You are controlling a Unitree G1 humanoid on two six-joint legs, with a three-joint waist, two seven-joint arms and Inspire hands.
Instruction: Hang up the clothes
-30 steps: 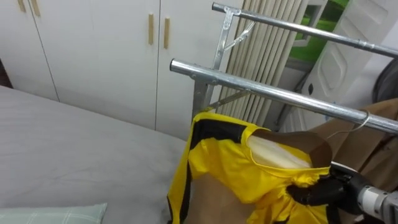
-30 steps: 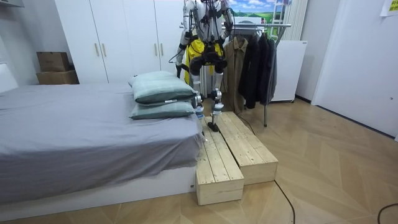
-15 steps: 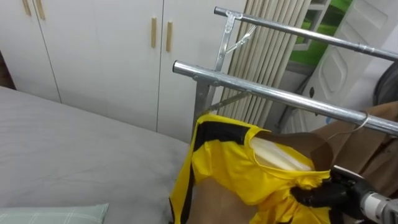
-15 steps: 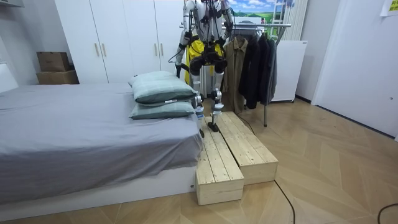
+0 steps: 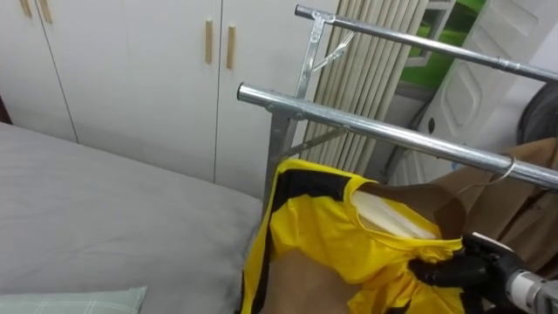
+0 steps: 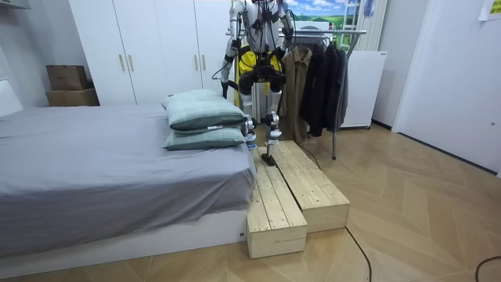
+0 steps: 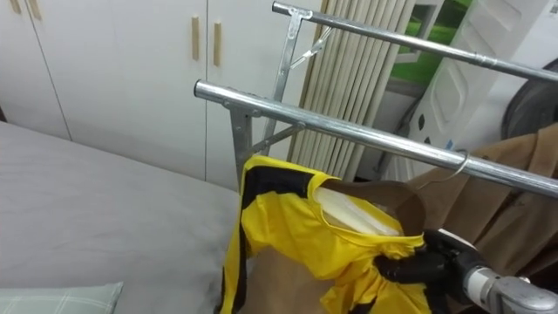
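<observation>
**Yellow shirt at the rack.** The right robot hand (image 5: 453, 269), its fingers curled tight on the bunched neck edge of the yellow shirt (image 5: 318, 235), holds the garment up just below the front rail (image 5: 375, 126), near a brown coat (image 5: 519, 205) already hooked there. Gripped at the neck, the shirt drops freely beside the bed (image 5: 105, 209), which probably keeps its body clear of the bar. The robot stands on a wooden platform (image 6: 290, 188), presumably to bring the rail within reach.
</observation>
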